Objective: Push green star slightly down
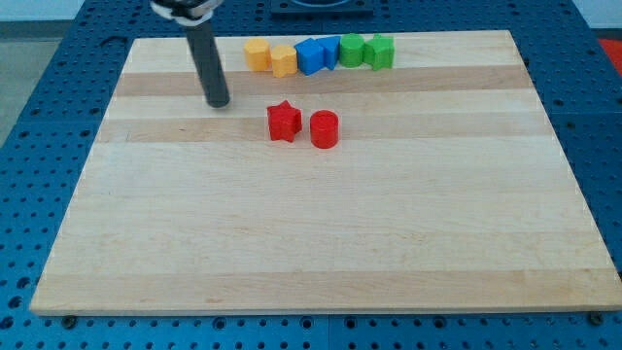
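Our tip (pixel 218 102) rests on the board (pixel 311 233) in the upper left of the frame, touching nothing, left of the red star (pixel 283 122). The green star (pixel 381 52) sits top centre, ending the block row.

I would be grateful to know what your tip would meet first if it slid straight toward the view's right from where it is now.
Probably nothing: my tip lies between the top row and the red star block, though depth is uncertain.

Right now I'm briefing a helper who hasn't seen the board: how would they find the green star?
Follow the wooden board's top edge to the row of blocks. The green star is the block at the row's right end. Its only neighbour, on its left, is a rounder green block.
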`<state>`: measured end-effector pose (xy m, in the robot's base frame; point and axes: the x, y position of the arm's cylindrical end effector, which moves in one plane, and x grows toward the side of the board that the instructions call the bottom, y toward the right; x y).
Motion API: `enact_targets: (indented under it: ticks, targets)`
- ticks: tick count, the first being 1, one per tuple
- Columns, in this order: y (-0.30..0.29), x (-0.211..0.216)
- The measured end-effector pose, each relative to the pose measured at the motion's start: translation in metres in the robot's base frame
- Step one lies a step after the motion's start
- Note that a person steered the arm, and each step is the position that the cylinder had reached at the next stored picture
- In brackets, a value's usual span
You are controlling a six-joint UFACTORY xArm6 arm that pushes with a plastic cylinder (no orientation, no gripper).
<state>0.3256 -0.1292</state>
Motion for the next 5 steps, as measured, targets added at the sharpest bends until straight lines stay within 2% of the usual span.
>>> enact_targets:
  ticks: [1,3,4,5]
  targets:
    - [0.078,-0.01]
    - [0.281,-0.019]
    - [0.317,-0.083]
    - [0.308,-0.134]
